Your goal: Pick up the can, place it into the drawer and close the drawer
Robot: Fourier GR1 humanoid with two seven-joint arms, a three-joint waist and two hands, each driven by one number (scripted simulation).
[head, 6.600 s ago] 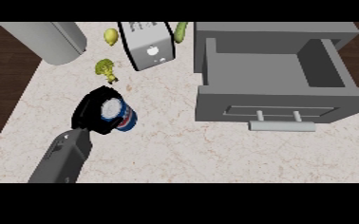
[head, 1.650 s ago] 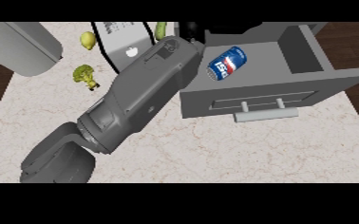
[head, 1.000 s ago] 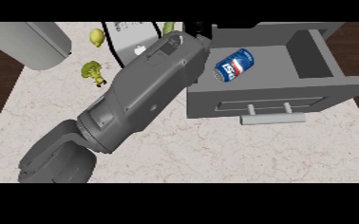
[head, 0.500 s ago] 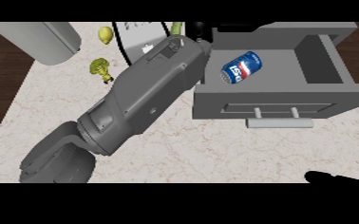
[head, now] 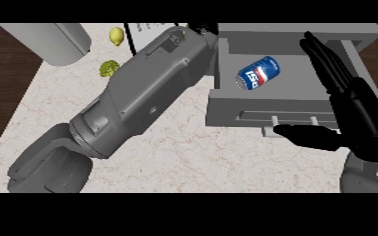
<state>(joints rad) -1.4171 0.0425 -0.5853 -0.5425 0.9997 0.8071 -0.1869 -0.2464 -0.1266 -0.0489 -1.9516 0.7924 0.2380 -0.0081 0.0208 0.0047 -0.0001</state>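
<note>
can (head: 258,73) is lying on its side inside the open drawer (head: 229,114), toward the left wall, nothing holding it. so the step left is the close. right hand (head: 359,120) is flat: fingers straight and together, thumb spread out over the drawer front, across most of the handle (head: 294,125). i'd put that palm square on the front panel, centred by the handle, and push straight in along the slide. an off-centre push could rack it. i'd pull the left forearm (head: 140,100) back first, since it runs up against the drawer's left side and looks likely to catch. left hand (head: 201,29) is mostly hidden past the forearm's end. only a black scrap shows, so i can't tell its state. right wrist is cut off at the frame edge. can't tell if the right hand touches the drawer or hovers over it.
</note>
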